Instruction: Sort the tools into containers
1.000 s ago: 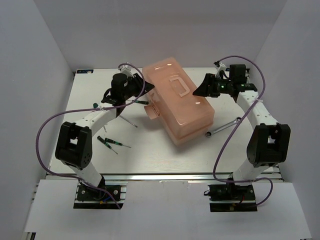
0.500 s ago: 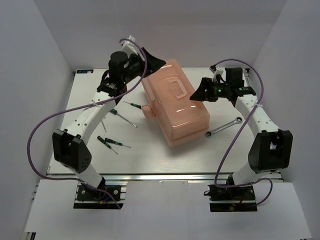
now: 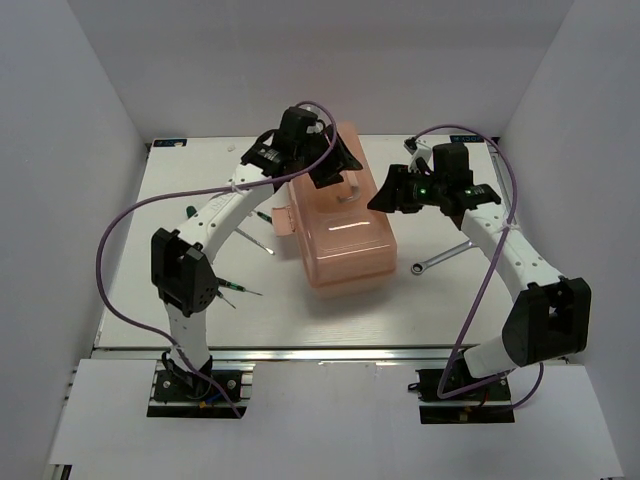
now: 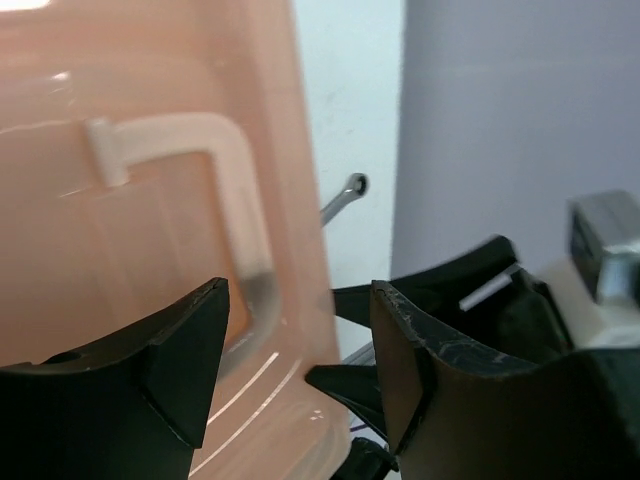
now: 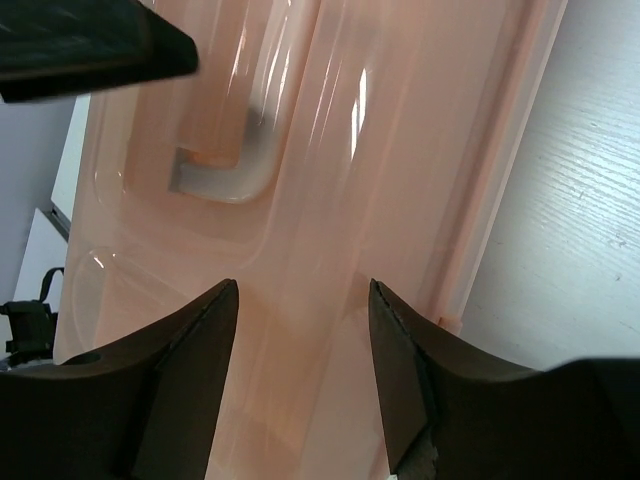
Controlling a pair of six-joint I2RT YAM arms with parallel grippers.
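Surface (image 3: 180, 180), white, walled on three sides; toolbox as reference for every position below. Left arm (image 3: 215, 215) arching in from the toolbox's left, wrist above its far end. Right arm (image 3: 505, 245) arching in from the toolbox's right, wrist beside its far right edge.

Toolbox (image 3: 340, 240): translucent salmon-pink, lid shut, lying at an angle mid-surface, compartments hidden under the lid.

Left end effector (image 3: 340, 165) above the far part of the toolbox lid, fingers spread, nothing pinched. Left wrist view, left end effector (image 4: 298, 290): wide gap between the fingers, pink lid and white lid handle (image 4: 170, 127) showing through it. Contact with the lid: cannot tell.

Right end effector (image 3: 380, 197) at the toolbox's right long edge, level with the lid handle, fingers spread, nothing pinched. Right wrist view, right end effector (image 5: 302, 285): same spread, toolbox lid filling the gap. Both end effectors close together over the toolbox's far half, tips pointed toward each other.

Latch tab (image 3: 281, 220) sticking out of the toolbox's left side.

Wrench (image 3: 442, 256), silver, flat on the surface just right of the toolbox, not touching it, outside any container.

Screwdrivers (image 3: 240, 290), dark handles and thin shafts, scattered on the surface left of the toolbox, some partly hidden behind the left arm; exact count unclear.
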